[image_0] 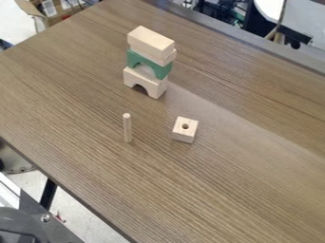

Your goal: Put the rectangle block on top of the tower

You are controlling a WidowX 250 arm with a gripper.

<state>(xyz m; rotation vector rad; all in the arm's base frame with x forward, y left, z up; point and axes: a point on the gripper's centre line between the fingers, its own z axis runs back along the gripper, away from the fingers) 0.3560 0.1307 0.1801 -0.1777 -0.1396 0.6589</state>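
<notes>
Well, the rectangle block [149, 41] sits high — atop the tower [155, 87].

And there's your rectangle block [151, 42], plain pale wood, lying flat atop the tower [149, 63], its length running from far left to near right! Beneath it you've got a pale layer [167, 60], a green arch [161, 71], then a pale arch [154, 87] standing upright on the surface [228, 180].

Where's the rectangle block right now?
In the camera view, the rectangle block is at the very top of the tower, in the upper left part of the picture, higher up than the green arch block.
</notes>
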